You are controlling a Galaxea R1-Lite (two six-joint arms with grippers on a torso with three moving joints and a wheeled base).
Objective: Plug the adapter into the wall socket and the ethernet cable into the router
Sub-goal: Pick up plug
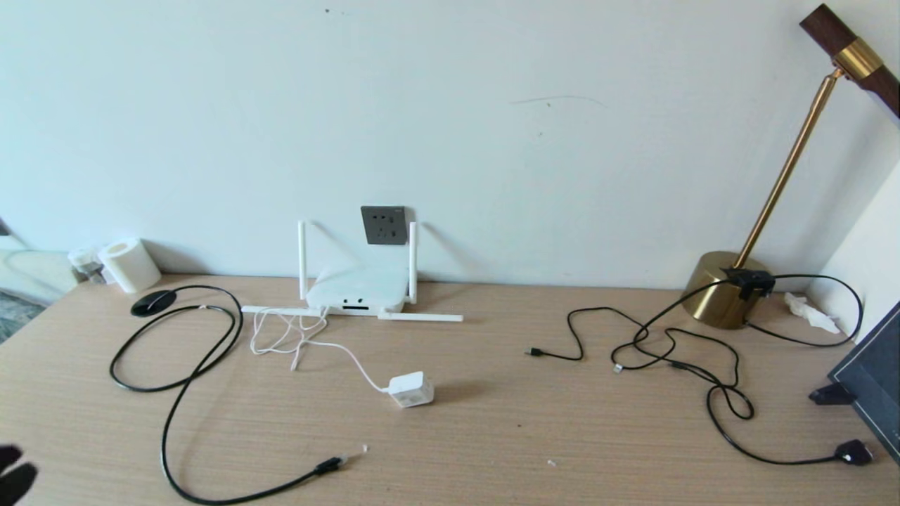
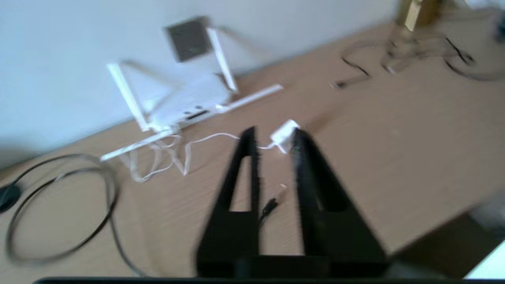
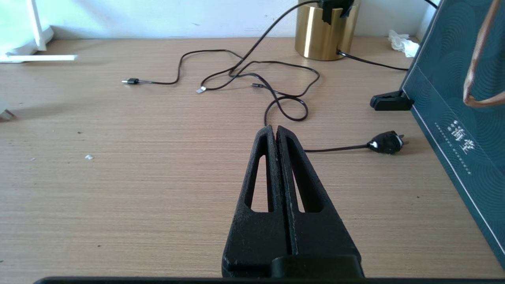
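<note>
Left claw [image 2: 272, 136] raised over worktop [image 2: 394, 157], jaws parted, nothing gripped — adapter [image 2: 285, 135] seen just beyond tips, cord trailed toward router [image 2: 189, 102]. Wall socket [image 2: 188, 38] farther ahead, above router. Right claw [image 3: 275, 131] closed, empty, parked — left judged nearer.

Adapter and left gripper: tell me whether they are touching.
Apart. The head view shows the adapter lying alone on the desk, with the black cable between it and the left gripper at the picture's lower left corner.
</note>
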